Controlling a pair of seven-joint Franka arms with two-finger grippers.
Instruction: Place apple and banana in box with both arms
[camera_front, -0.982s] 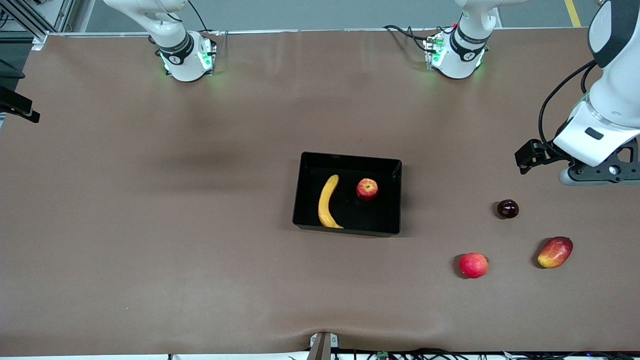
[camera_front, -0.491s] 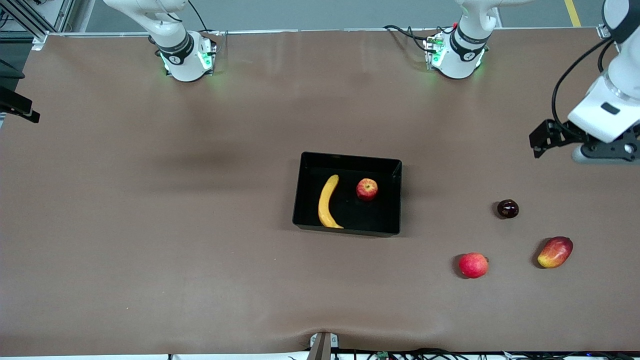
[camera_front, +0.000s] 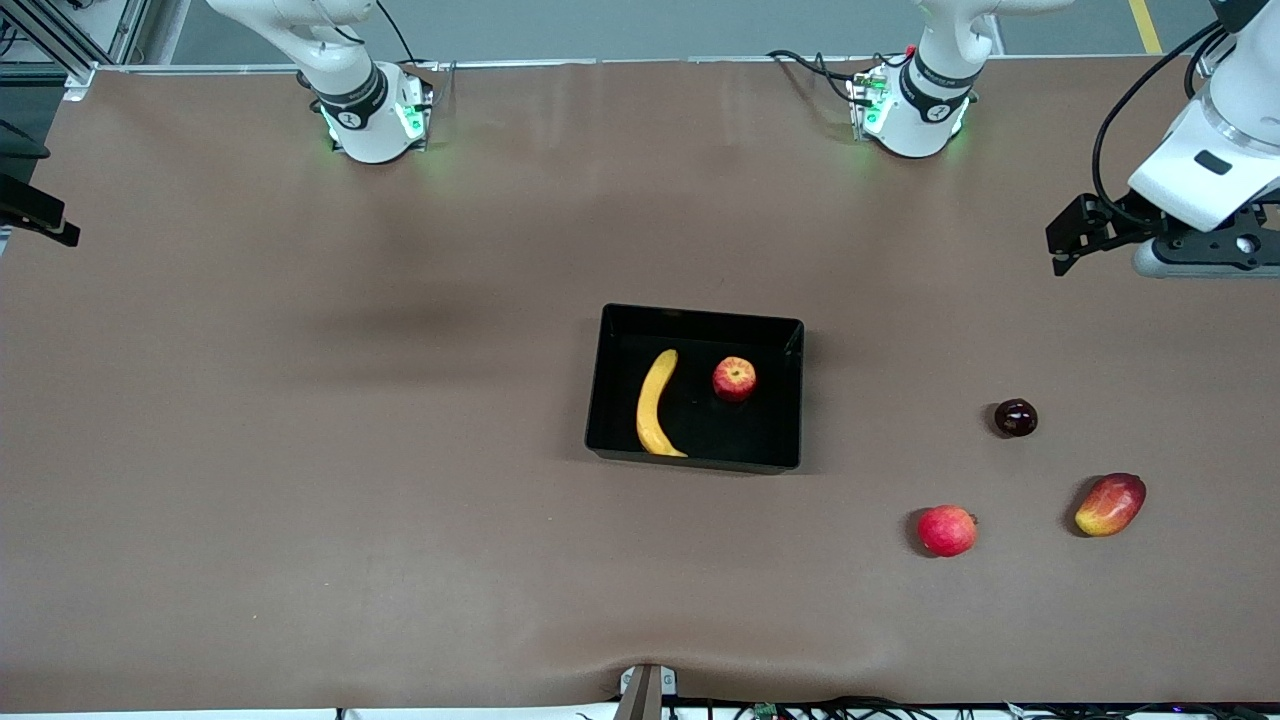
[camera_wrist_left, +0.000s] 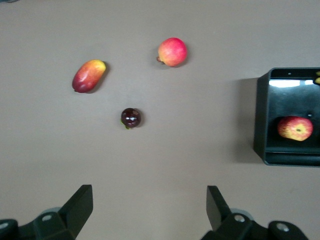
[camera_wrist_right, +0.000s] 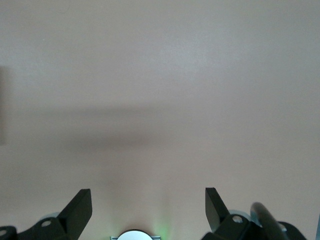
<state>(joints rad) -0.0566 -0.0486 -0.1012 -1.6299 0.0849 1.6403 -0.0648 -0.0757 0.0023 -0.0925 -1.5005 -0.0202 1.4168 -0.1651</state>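
On the bench (camera_front: 300, 450), mid-surface: box (camera_front: 790, 400), black, holding banana (camera_front: 653, 402) and apple (camera_front: 734, 379), apart, the apple toward the left arm's end. Outside the box, toward the left arm's end: dark round fruit (camera_front: 1015, 417), possibly a plum; nearer the front camera, mango (camera_front: 1109, 504) and red-pink round fruit (camera_front: 946, 530), well apart. Left end effector (camera_wrist_left: 150, 210): up over bare bench at the left arm's end, fingers spread wide, nothing held. Right end effector (camera_wrist_right: 148, 209): partly in the front view, at its left edge, over bare bench by the wrist view, fingers spread wide, nothing held.
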